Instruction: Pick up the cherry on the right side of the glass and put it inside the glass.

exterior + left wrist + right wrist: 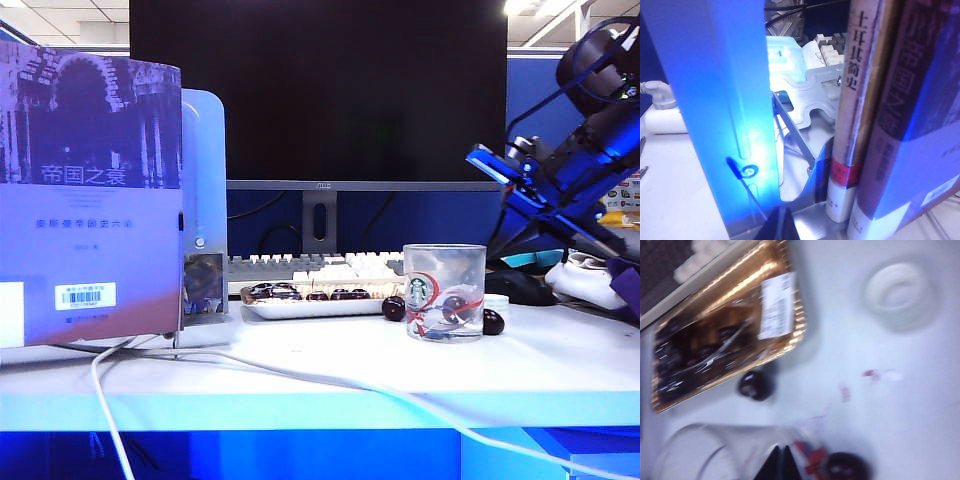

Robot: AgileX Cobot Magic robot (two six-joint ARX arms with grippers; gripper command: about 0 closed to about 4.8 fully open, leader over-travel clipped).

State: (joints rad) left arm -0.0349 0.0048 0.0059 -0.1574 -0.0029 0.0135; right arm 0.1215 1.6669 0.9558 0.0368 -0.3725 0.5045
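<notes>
The clear glass [445, 290] with a green logo and red swirls stands on the white table. The cherry [493, 322] lies just to its right, dark and glossy. A dark round shape shows through the glass wall; I cannot tell whether it is inside or behind. My right gripper [474, 154] hangs above and to the right of the glass, shut and empty. In the right wrist view its tips [781, 452] sit over the glass's side wall, with the cherry [847, 467] beside it. My left gripper [780, 216] is shut, facing a bookend.
Another cherry [394, 308] lies left of the glass, near a tray of cherries [310, 298]. A keyboard [300, 265] and monitor stand behind. Books [90, 200] and a bookend [730, 115] fill the left side. A white round lid [900, 292] and a white cable [300, 378] lie on the table.
</notes>
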